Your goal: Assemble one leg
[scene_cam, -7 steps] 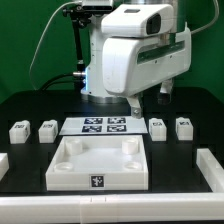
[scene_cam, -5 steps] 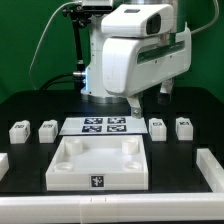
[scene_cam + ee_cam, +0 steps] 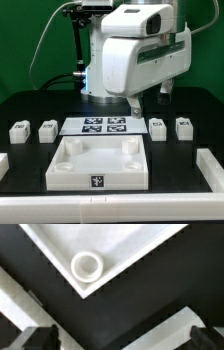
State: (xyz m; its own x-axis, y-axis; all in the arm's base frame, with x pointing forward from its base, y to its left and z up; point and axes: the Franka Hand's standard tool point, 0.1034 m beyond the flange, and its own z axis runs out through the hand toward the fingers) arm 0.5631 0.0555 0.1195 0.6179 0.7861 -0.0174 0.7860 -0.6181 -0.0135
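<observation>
Four legs stand on the black table in the exterior view: two on the exterior view's left [image 3: 18,130] [image 3: 48,129] and two on its right [image 3: 157,126] [image 3: 183,126]. Each is a small white post with a marker tag. The arm's white hand [image 3: 135,50] hangs above the table behind them. In the wrist view my gripper [image 3: 122,339] is open and empty, its dark fingertips [image 3: 40,337] wide apart. No leg shows in the wrist view.
The large white square tray-like piece [image 3: 62,172] lies at front centre; its corner with a round socket [image 3: 87,267] shows in the wrist view. The marker board [image 3: 105,126] lies behind it. White rails [image 3: 110,208] border the table's front and sides.
</observation>
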